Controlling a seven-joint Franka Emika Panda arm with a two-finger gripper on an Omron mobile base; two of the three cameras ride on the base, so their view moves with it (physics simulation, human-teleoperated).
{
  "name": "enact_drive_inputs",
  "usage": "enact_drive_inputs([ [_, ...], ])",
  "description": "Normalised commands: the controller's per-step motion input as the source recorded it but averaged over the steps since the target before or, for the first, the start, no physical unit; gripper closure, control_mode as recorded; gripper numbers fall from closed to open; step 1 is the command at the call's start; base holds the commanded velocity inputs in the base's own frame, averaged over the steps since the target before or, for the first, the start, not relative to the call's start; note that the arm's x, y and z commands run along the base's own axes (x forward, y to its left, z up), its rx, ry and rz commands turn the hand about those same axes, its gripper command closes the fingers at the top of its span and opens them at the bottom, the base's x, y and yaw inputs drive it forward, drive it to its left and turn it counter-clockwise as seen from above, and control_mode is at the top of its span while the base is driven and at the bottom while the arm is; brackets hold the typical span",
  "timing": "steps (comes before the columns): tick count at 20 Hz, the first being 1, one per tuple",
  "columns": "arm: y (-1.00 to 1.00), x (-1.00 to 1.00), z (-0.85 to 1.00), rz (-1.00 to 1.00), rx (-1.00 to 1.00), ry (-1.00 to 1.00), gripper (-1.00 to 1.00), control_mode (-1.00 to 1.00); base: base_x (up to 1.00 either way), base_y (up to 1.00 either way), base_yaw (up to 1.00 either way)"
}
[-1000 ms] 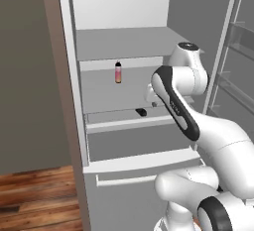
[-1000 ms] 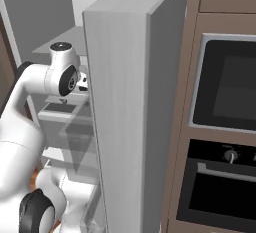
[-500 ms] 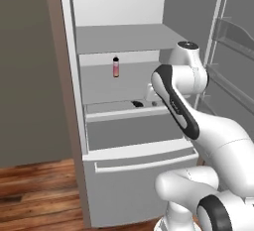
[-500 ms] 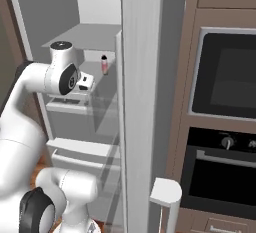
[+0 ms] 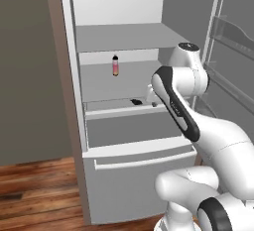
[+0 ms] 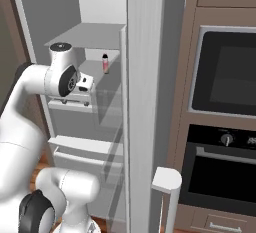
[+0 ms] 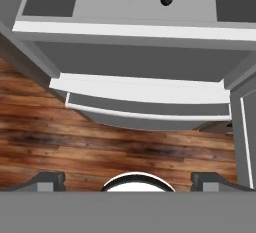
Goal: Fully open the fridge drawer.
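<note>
Unmoved over the last second, the wide shallow grey fridge drawer (image 5: 133, 126) with its pale rim still juts out, though possibly not fully. At its rim's 1 o'clock end, the two-finger gripper (image 5: 152, 101) is spread, holding nothing.

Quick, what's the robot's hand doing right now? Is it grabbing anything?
Gripper: open, fingers spread wide apart, nothing between them. It looks down past the fridge drawer at the floor.
</note>
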Motion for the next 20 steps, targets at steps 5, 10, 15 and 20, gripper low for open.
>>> enact_drive_inputs([
  [5, 0.00, 0.18, -0.08, 0.00, 0.00, 0.00, -1.00, -1.00, 0.00, 0.00, 0.00],
  [10, 0.00, 0.65, -0.22, 0.00, 0.00, 0.00, -1.00, -1.00, 0.00, 0.00, 0.00],
  [15, 0.00, 0.58, -0.29, 0.00, 0.00, 0.00, -1.00, -1.00, 0.00, 0.00, 0.00],
  [20, 0.00, 0.46, -0.32, 0.00, 0.00, 0.00, -1.00, -1.00, 0.00, 0.00, 0.00],
])
